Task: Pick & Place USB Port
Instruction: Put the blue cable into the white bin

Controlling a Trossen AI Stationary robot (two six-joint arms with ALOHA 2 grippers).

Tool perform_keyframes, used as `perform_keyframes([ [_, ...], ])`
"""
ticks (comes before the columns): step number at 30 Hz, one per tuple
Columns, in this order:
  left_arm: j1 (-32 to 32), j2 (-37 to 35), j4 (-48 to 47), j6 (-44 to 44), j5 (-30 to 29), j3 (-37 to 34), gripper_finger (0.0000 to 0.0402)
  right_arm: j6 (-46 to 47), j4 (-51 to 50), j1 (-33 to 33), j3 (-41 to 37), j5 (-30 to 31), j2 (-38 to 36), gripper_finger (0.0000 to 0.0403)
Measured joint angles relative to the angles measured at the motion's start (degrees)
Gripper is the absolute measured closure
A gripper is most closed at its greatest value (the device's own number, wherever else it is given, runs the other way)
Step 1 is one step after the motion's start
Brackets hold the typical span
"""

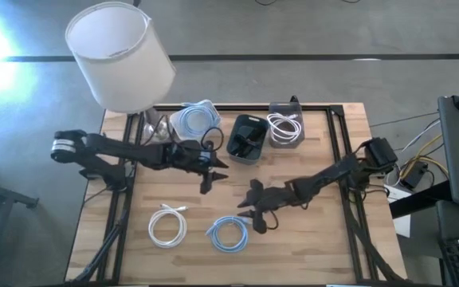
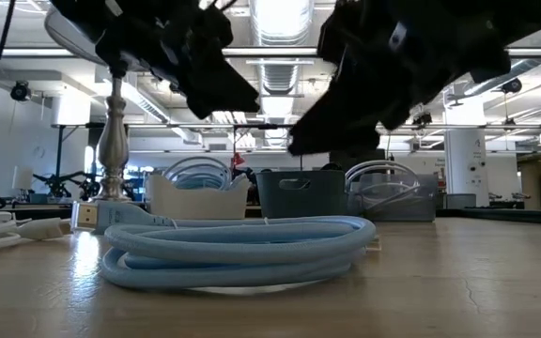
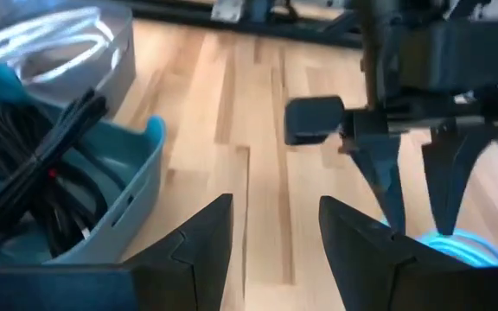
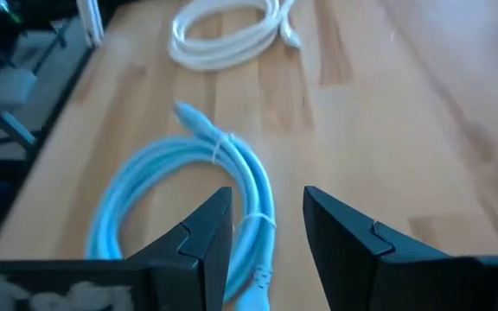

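Blue coiled cable [image 1: 228, 233] lies on the table [image 1: 317, 239] just under my right gripper [image 1: 255, 221], fingers spread and empty, so I'd straddle one strand squarely before closing, while the left gripper [image 1: 207, 182] waits open near the bins.

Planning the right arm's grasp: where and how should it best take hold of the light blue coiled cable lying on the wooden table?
Probably from straight above, pinching across the bundled strands of the light blue coiled cable at its near arc. The coil lies flat, and the right gripper, open, hangs just beside that edge.
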Motion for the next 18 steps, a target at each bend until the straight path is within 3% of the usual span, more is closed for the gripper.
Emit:
perform_keyframes([
  [6, -0.9, 2.2, -0.1, -0.9, 0.8, -0.1, 0.0225, 0.4, -2.9, 0.2, 4.9, 0.0, 6.8, 0.0266],
  [13, -3.5, 3.2, -0.5, -1.0, 0.7, -0.9, 0.0225, 5.9, -21.1, -0.1, 13.6, 0.0, 11.8, 0.0266],
  [18, -4.1, 3.2, -0.2, -1.0, 0.6, -1.0, 0.0225, 3.7, -28.7, 0.3, 20.1, -1.3, 15.0, 0.0266],
])
